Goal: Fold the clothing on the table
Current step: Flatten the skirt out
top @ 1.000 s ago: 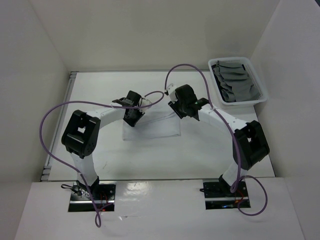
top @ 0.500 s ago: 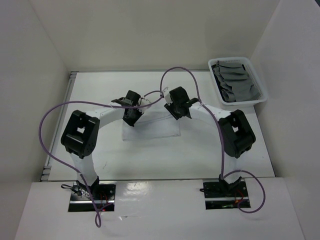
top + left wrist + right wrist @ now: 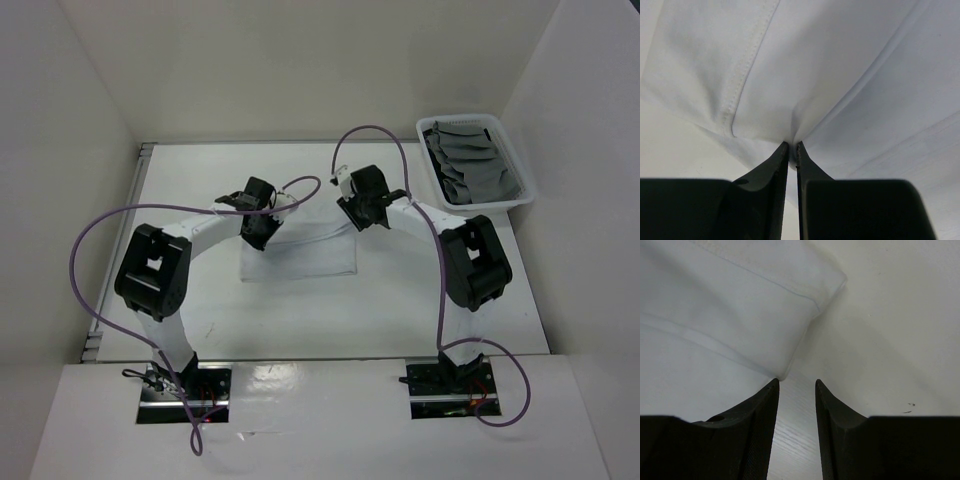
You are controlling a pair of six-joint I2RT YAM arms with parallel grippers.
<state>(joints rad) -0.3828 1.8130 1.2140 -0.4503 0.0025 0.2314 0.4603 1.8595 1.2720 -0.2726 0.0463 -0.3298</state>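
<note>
From above, seeing a white fabric garment (image 3: 300, 258) lying as a rough rectangle near the middle of the large white matte rectangular tabletop (image 3: 200, 190), with the left gripper (image 3: 253, 238) reaching onto its far left corner, the right gripper (image 3: 357, 222) hanging at its far right corner, and a white plastic bin (image 3: 528, 192) of grey cloths (image 3: 470, 165) sitting far right. In the left wrist view, pinching a raised fold of the garment between black fingers (image 3: 765, 170) pressed nearly together. In the right wrist view, standing parted and gripping nothing, with bare tabletop showing between the fingers (image 3: 760, 410) and the garment's hemmed corner lying just beyond one fingertip.
</note>
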